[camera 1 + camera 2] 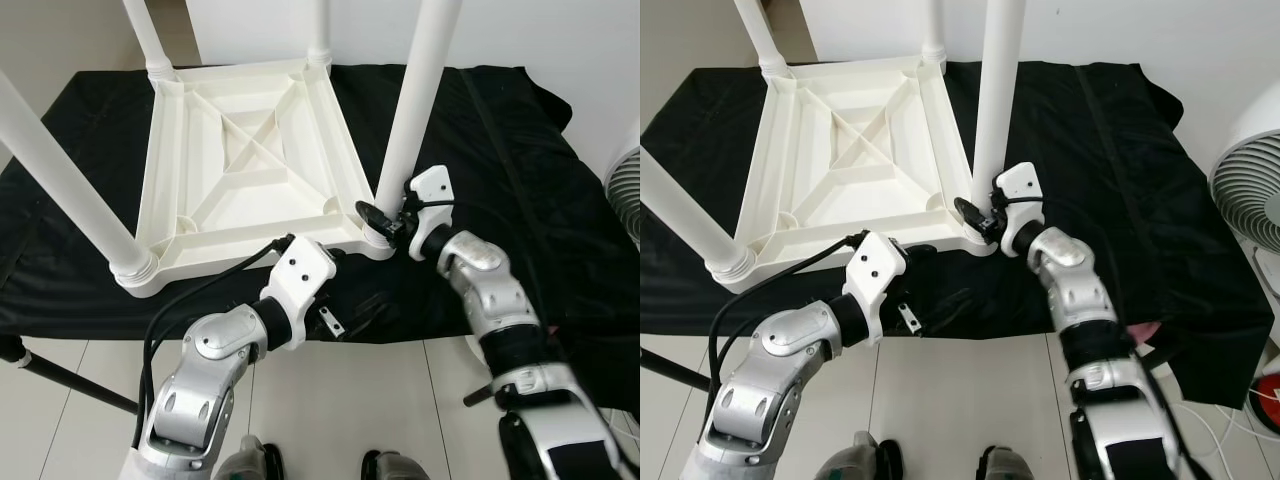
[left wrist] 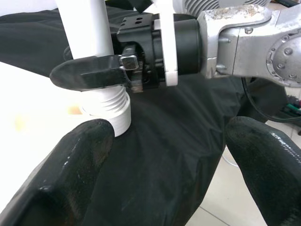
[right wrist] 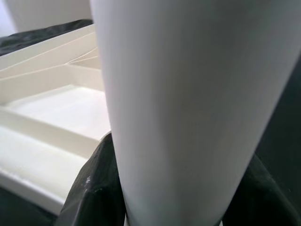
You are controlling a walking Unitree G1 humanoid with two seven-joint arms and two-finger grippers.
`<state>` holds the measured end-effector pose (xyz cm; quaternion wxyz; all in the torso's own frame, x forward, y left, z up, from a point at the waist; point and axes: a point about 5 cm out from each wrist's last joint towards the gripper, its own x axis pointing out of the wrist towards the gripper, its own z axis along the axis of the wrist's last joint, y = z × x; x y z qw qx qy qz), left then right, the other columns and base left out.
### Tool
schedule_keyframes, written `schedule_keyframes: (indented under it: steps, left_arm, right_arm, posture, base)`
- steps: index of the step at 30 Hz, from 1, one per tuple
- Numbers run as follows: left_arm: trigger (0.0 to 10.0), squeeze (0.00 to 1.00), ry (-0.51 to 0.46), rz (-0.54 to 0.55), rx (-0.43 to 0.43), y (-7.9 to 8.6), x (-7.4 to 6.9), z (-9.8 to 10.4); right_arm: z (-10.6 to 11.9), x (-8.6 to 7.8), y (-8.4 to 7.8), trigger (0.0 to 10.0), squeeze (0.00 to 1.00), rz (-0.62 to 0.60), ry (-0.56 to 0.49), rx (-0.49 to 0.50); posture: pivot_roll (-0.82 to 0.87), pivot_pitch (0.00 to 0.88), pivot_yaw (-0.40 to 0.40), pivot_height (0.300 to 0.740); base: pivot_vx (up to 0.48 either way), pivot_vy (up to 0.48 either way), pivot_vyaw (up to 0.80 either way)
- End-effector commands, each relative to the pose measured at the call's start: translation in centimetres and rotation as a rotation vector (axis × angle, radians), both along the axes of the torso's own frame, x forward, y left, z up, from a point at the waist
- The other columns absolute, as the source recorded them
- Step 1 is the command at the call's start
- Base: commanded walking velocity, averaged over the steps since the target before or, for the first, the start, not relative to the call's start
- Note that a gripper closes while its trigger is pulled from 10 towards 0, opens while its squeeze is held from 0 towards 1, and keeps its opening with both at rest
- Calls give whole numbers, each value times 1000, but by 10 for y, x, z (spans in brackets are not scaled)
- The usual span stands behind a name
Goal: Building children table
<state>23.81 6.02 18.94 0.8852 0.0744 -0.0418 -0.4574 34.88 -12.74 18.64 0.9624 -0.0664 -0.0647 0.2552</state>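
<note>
L fingers point(image 2: 70, 174) spread wide, empty; R fingers point(image 2: 89, 75) clamp table leg point(image 1: 415, 110).

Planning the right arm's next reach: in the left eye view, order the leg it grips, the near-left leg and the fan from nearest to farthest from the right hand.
1. Gripped leg, in the right hand.
2. Near-left leg, across the tabletop.
3. Fan, at the right edge.
</note>
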Motion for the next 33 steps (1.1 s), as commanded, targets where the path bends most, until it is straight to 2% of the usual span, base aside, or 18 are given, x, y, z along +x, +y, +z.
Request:
schedule_keyframes:
  steps: [1, 6, 9, 15, 16, 18, 19, 24, 26, 27, 28, 29, 30, 33]
  left_arm:
    - [10000, 0, 2, 34, -4, 0, 3, -2]
    - [10000, 0, -2, 39, -4, 1, 4, -2]
    - [10000, 0, -5, 41, -9, 1, 5, -1]
    - [10000, 0, -12, 48, -4, 3, 7, -1]
    - [10000, 0, -14, 53, -1, 4, 7, -2]
    - [10000, 0, -14, 53, -1, 4, 7, -2]
    - [10000, 0, -15, 57, 2, 6, 8, -2]
    - [10000, 0, -21, 69, 5, 7, 9, -2]
    - [10000, 0, -22, 71, 4, 7, 9, -2]
    - [10000, 0, -23, 72, 4, 8, 9, -2]
    - [10000, 0, -23, 72, 4, 8, 9, -2]
    - [10000, 0, -24, 72, 4, 8, 9, -2]
    - [10000, 0, -25, 72, 2, 7, 9, -2]
    - [10000, 0, -25, 72, 2, 7, 9, -2]
  right_arm:
    - [0, -5, 4, 10000, 0, -67, -7, 25]
    - [-3, -20, 18, 10000, 0, -163, -20, 68]
    - [-8, -32, 28, 10000, 0, -328, -29, 107]
    - [-11, -35, 32, 10000, 0, -386, -4, 141]
    - [-10, -36, 31, 10000, 792, -394, 4, 153]
    - [-10, -36, 31, 10000, 792, -394, 4, 153]
    - [-8, -37, 29, 10000, 1000, -389, 4, 171]
    - [-2, -40, 26, 10000, 1000, -332, -1, 211]
    - [0, -40, 25, 10000, 1000, -289, -3, 207]
    - [0, -41, 25, 10000, 1000, -223, 8, 200]
    - [0, -41, 25, 10000, 1000, -223, 8, 200]
    - [1, -40, 23, 10000, 0, -153, 7, 177]
    - [1, -40, 21, 10000, 0, -76, 10, 149]
    - [1, -40, 21, 10000, 0, -76, 10, 149]
  posture:
    - [-93, 117, 39, 740]
    - [-94, 114, 36, 740]
    - [-95, 110, 35, 740]
    - [-90, 105, 33, 740]
    - [-92, 104, 35, 740]
    - [-92, 104, 35, 740]
    - [-92, 104, 35, 740]
    - [-90, 98, 32, 740]
    - [-90, 98, 32, 740]
    - [-88, 98, 33, 740]
    - [-88, 98, 33, 740]
    - [-88, 101, 35, 740]
    - [-88, 100, 37, 740]
    - [-88, 100, 37, 740]
  base:
    - [0, 0, 0]
    - [0, 0, 0]
    - [0, 0, 0]
    - [0, 0, 0]
    - [0, 0, 0]
    - [0, 0, 0]
    - [0, 0, 0]
    - [0, 0, 0]
    - [0, 0, 0]
    - [0, 0, 0]
    - [0, 0, 0]
    - [0, 0, 0]
    - [0, 0, 0]
    - [0, 0, 0]
